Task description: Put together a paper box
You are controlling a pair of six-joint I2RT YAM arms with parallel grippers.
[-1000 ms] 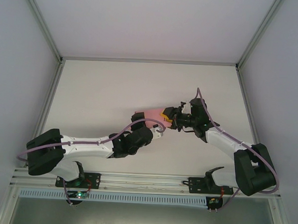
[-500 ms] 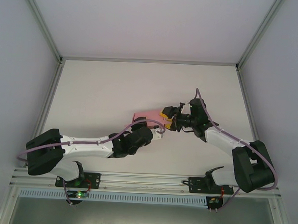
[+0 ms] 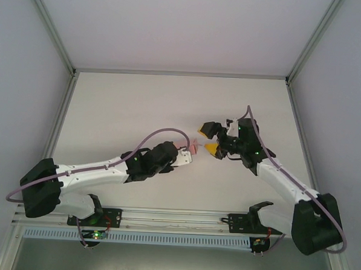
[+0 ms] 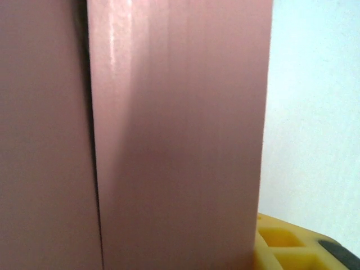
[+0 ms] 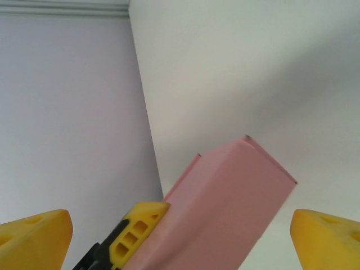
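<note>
The pink paper box (image 3: pixel 193 149) is folded into a small flat rectangular box and held off the table by my left gripper (image 3: pixel 188 153), which is shut on it. In the top view it shows end-on as a small pink patch. The box's pink face (image 4: pixel 174 135) sits close against the left wrist camera, with one yellow finger (image 4: pixel 287 247) at its lower right edge. My right gripper (image 3: pixel 208 140) stands open just right of the box, not touching it. From the right wrist the box (image 5: pixel 225 208) lies between my spread fingertips (image 5: pixel 34 236), the left gripper's finger (image 5: pixel 138 230) pressed to its side.
The white table (image 3: pixel 121 108) stretches behind and to both sides of the arms. Grey walls and a metal frame rail (image 3: pixel 180 73) bound it at the back and sides.
My right gripper has let go of the box, opened wide and drawn back to the right. The left arm has turned the box, so it now shows end-on from above.
</note>
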